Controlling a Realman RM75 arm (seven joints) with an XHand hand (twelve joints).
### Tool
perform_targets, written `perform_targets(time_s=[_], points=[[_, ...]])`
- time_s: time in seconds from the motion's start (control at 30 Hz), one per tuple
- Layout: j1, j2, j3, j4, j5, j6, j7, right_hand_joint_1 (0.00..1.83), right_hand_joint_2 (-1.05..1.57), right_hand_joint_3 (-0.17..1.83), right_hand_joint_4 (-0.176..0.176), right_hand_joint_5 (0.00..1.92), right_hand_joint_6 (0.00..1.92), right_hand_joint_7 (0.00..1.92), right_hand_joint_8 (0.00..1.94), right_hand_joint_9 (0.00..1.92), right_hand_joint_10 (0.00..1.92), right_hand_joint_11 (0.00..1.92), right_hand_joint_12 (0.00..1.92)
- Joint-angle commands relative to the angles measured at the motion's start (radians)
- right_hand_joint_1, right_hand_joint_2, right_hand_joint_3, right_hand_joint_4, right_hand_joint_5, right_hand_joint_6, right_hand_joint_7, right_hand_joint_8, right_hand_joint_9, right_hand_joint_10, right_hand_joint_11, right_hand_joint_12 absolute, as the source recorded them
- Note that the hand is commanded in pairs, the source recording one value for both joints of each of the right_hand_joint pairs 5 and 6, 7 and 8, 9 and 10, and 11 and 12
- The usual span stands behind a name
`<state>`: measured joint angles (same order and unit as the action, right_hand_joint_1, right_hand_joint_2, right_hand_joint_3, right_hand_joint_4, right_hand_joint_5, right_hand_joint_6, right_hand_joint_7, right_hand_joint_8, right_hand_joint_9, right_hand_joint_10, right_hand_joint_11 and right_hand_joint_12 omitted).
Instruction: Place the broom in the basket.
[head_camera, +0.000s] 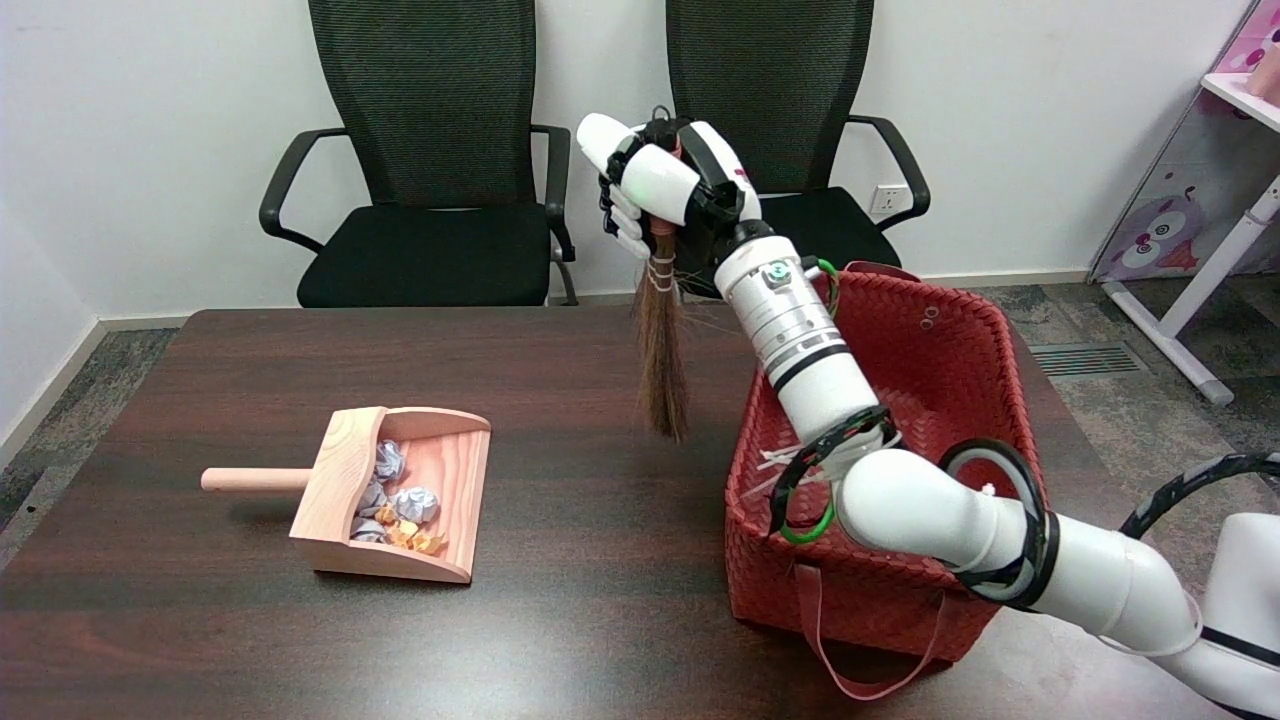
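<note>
Your right hand (668, 195) is raised above the far side of the bench (560, 600), fingers wrapped tight around the upper end of the broom (662, 350). The broom hangs approx. vertical, bristle end down, tips clear of the bench surface. It sits just left of the red woven basket (955, 330) in the view, outside the rim, not over the opening.

Containers:

1. Basket: stands on the right part of the bench, open side up. Your forearm crosses over its near-left portion and hides much of the interior. Some thin white cable-tie ends stick out from your forearm, above the basket. A red strap handle (865, 665) droops from the front wall onto the bench.

2. Wooden dustpan (395, 495): lies on the left part of the bench, well apart from the basket, w/ its round handle pointing left. Inside it: crumpled paper scraps (400, 500), grey-blue pieces toward the back and middle, orange-yellow pieces near the front lip.

Behind the bench stand two black mesh office chairs (430, 150) against a white wall.
</note>
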<state>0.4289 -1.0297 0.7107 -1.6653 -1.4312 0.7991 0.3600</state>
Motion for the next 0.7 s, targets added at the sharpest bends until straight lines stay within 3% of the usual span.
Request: perform_targets(time_s=[0.03,0.53,0.7], points=[[-0.018,0.016,-0.006,-0.040,-0.015,0.012,-0.007,1.02,1.57,1.74,0.056,1.92,1.92,1.92,1.92,1.92,1.92,1.92,1.92],[-0.022,0.016,-0.009,-0.071,-0.044,0.012,0.005,1.02,1.57,1.74,0.059,1.92,1.92,1.92,1.92,1.92,1.92,1.92,1.92],[-0.049,0.049,0.068,-0.145,-0.071,0.009,-0.006,1.02,1.57,1.72,0.058,1.92,1.92,1.92,1.92,1.92,1.92,1.92,1.92]])
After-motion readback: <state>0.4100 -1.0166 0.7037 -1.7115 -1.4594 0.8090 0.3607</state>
